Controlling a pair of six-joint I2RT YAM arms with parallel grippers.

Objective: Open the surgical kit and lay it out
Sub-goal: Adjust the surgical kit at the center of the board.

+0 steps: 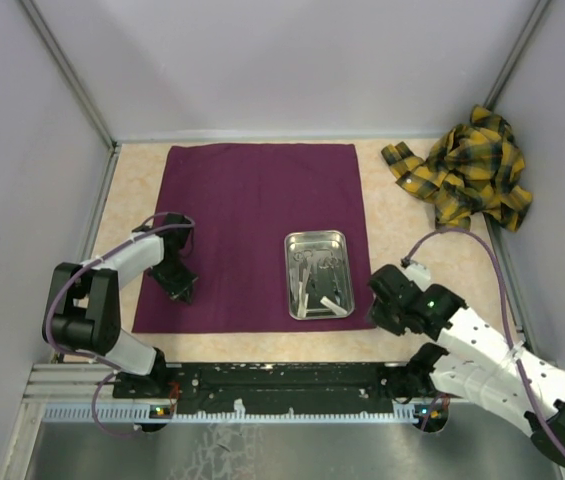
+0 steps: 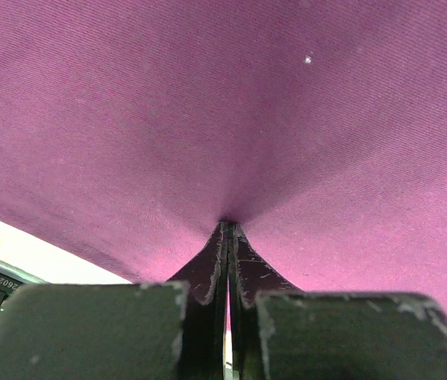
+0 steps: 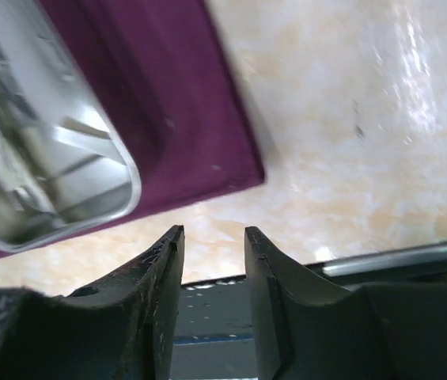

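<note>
The dark purple cloth wrap lies spread flat on the table. A small shiny steel tray stands on its near right part, holding thin metal instruments and white pieces. My left gripper is over the cloth's near left part. In the left wrist view it is shut, with the cloth puckered at its tips. My right gripper hovers just off the cloth's near right corner. In the right wrist view it is open and empty over bare table, with the cloth corner and tray beyond it.
A crumpled yellow and black plaid cloth lies at the back right corner. Pale walls enclose the table on three sides. A black metal rail runs along the near edge between the arm bases. Bare tabletop shows right of the purple cloth.
</note>
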